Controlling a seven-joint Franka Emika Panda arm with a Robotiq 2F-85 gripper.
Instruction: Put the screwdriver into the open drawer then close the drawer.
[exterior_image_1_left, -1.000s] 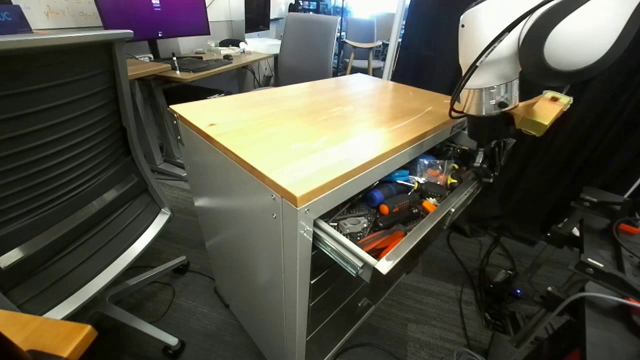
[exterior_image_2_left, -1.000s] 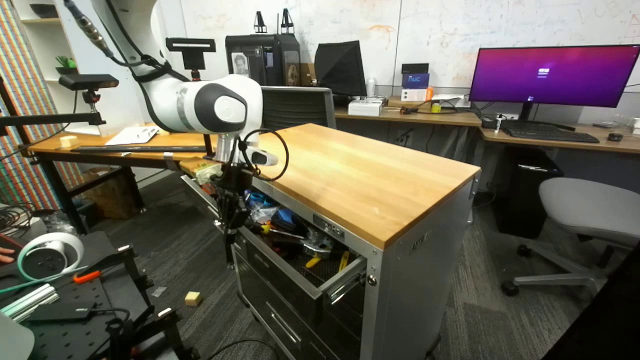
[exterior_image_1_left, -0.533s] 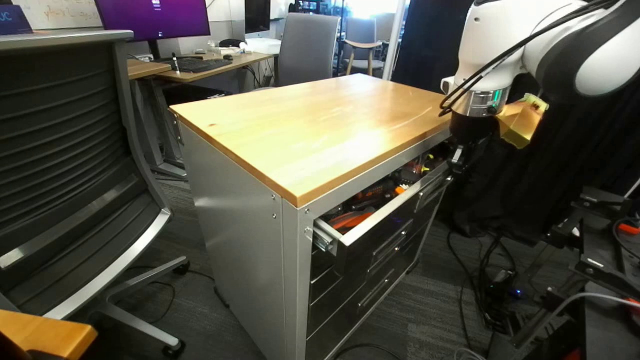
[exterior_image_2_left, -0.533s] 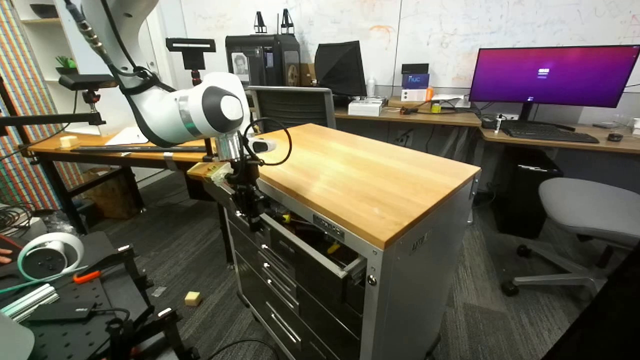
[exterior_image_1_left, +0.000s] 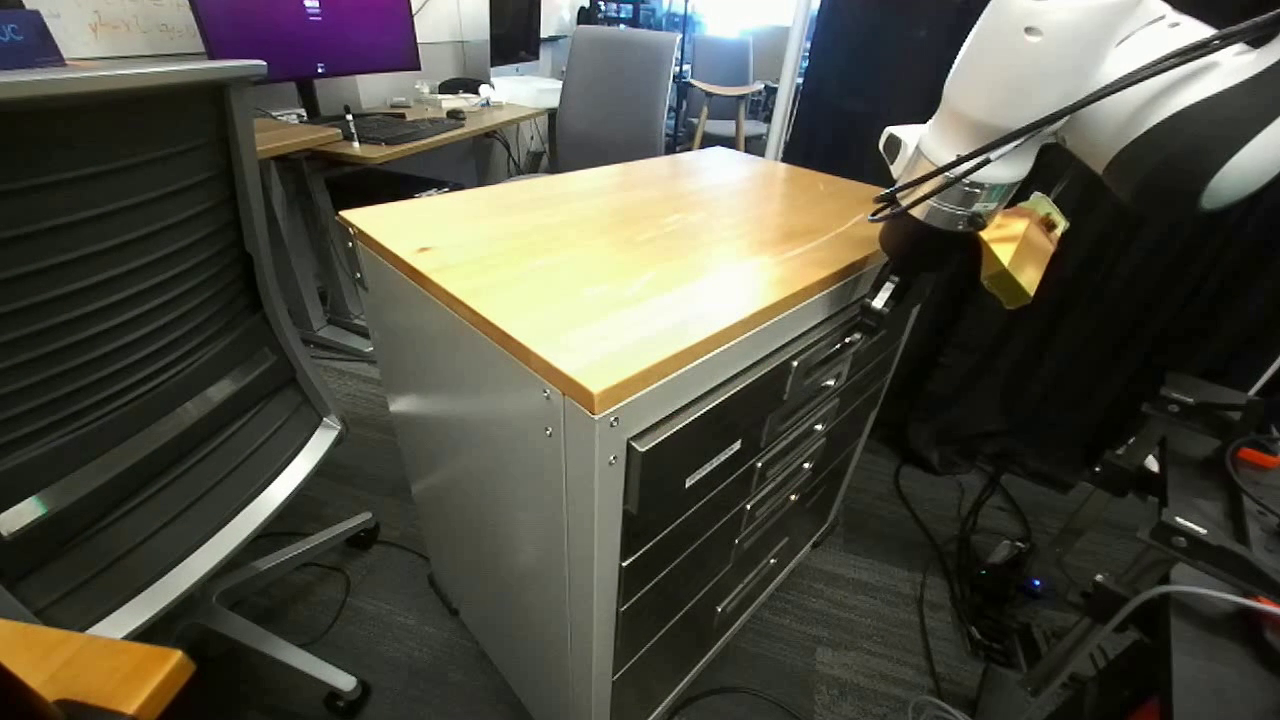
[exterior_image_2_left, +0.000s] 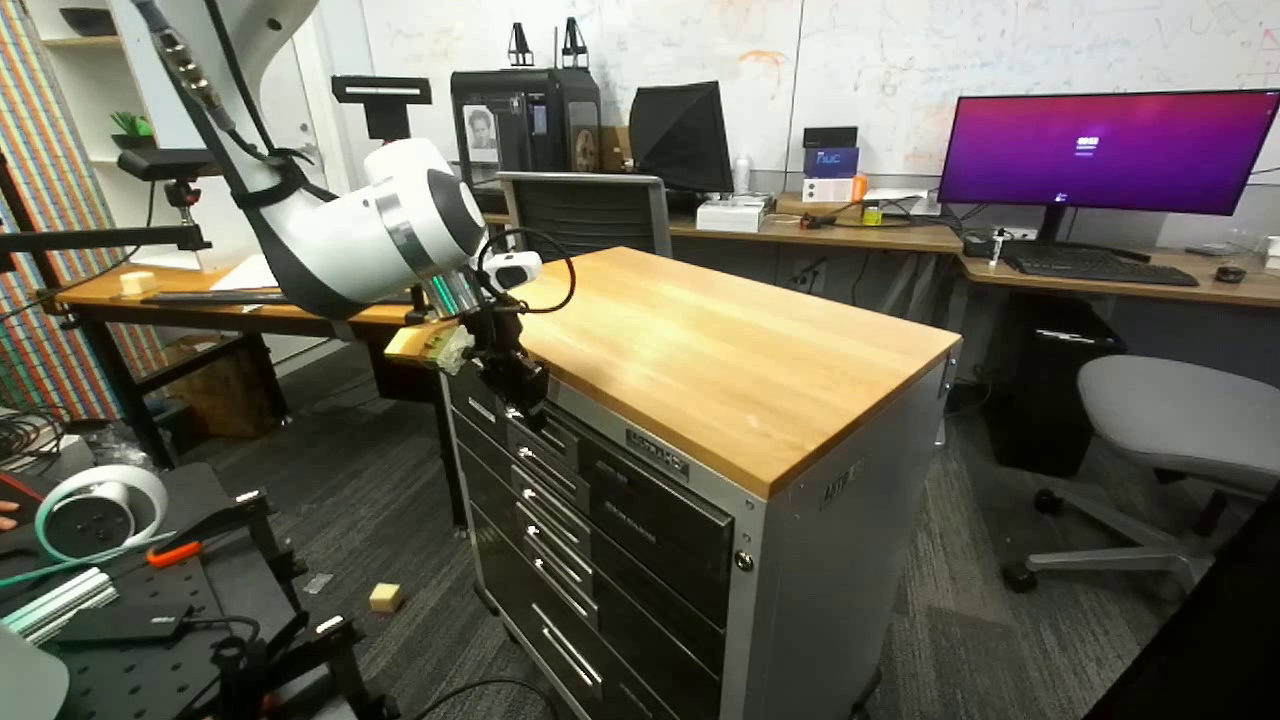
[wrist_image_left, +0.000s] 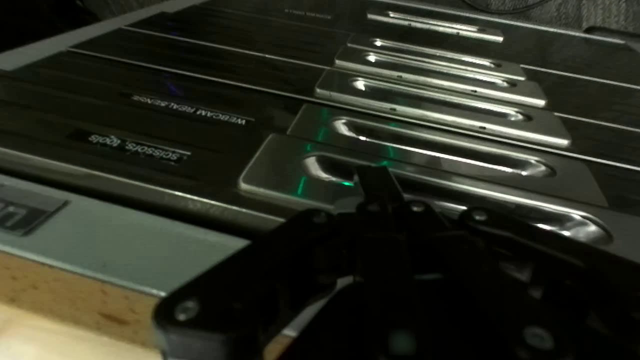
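The top drawer (exterior_image_1_left: 700, 440) is almost shut, its dark front still sticking out slightly from the cabinet in both exterior views (exterior_image_2_left: 655, 515). In the wrist view its front (wrist_image_left: 210, 175) carries a "scissors, tools" label and a metal handle plate. My gripper (wrist_image_left: 377, 182) has its fingers together with nothing seen between them. The fingertips are at the top drawer's handle, apparently touching it. The gripper also shows at the drawer's front in both exterior views (exterior_image_1_left: 868, 325) (exterior_image_2_left: 535, 415). The screwdriver is not in view; the drawer's inside is hidden.
The wooden worktop (exterior_image_1_left: 640, 250) overhangs just above the drawer. Several lower drawers (exterior_image_2_left: 640, 620) with metal handles are shut. A grey office chair (exterior_image_1_left: 150, 350) stands beside the cabinet. A black equipment rack (exterior_image_2_left: 190, 600) stands in front, with a small yellow block (exterior_image_2_left: 386, 598) on the floor.
The top drawer was open with tools showing, then half open, and is now almost shut. My gripper has moved toward the cabinet along with the drawer front, and the arm has tilted.
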